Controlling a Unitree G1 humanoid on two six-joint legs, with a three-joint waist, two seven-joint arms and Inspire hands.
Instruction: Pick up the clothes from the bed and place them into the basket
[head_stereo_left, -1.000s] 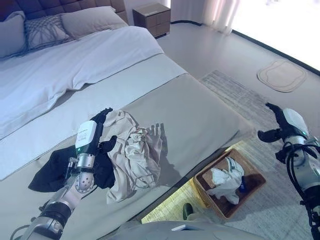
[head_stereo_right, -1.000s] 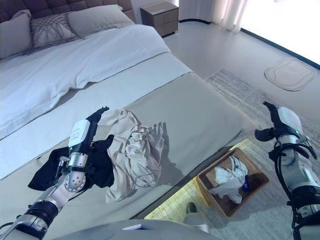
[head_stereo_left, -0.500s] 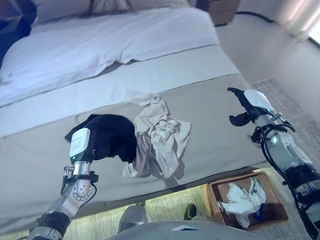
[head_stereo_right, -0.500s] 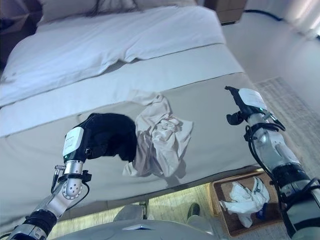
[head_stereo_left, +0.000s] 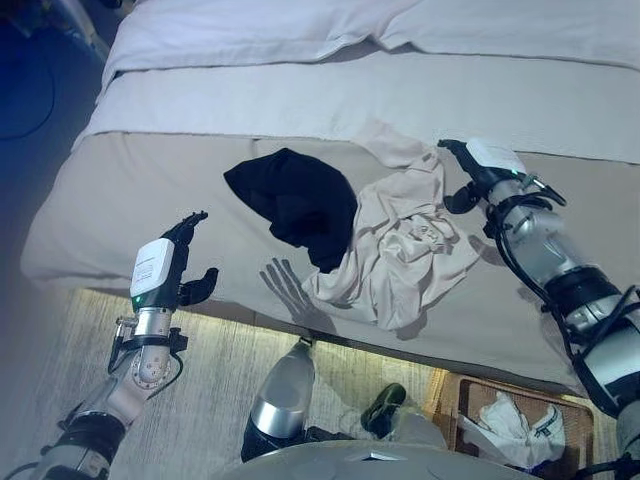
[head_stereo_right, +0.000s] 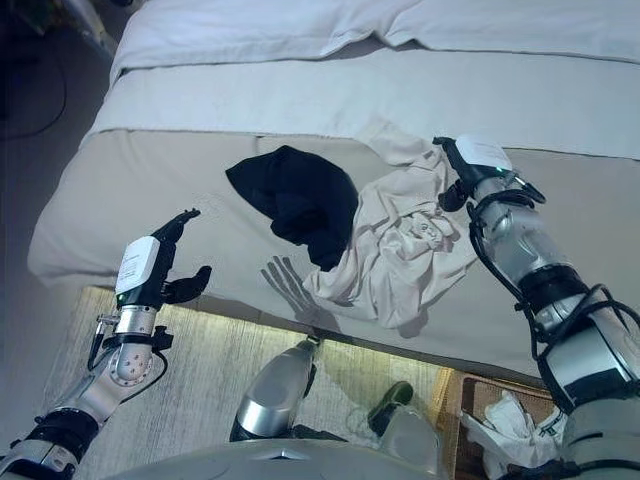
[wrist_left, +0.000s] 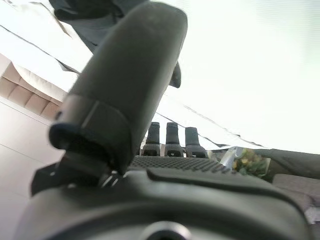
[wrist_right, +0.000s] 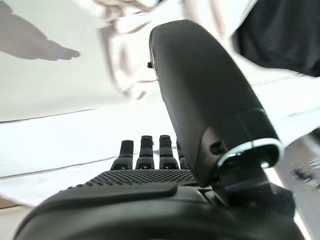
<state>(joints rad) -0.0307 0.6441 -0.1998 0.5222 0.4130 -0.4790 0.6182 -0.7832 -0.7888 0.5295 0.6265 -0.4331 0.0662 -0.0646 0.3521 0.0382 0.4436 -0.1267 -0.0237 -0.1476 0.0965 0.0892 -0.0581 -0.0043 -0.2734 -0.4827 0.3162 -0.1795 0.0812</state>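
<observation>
A black garment (head_stereo_left: 295, 200) lies crumpled on the bed's beige cover (head_stereo_left: 130, 200), with a beige garment (head_stereo_left: 400, 250) overlapping its right side. My left hand (head_stereo_left: 165, 270) hovers open by the bed's near edge, well left of the black garment and holding nothing. My right hand (head_stereo_left: 480, 165) is open at the beige garment's upper right edge, fingers straight; whether it touches the cloth I cannot tell. The right wrist view shows the beige cloth (wrist_right: 130, 30) and the black garment (wrist_right: 280, 35) past its straight fingers (wrist_right: 145, 152). The brown basket (head_stereo_left: 452, 395) stands on the floor at lower right.
A white cloth (head_stereo_left: 520, 425) lies in the basket. A white duvet (head_stereo_left: 300, 30) covers the far part of the bed. A pale rug (head_stereo_left: 70, 340) runs along the bed's near edge, with dark floor (head_stereo_left: 30, 90) at the far left.
The camera has swung left, so the whole picture shifted. My left hand has come off the black garment and now sits apart from it. My right hand has reached the beige garment's edge.
</observation>
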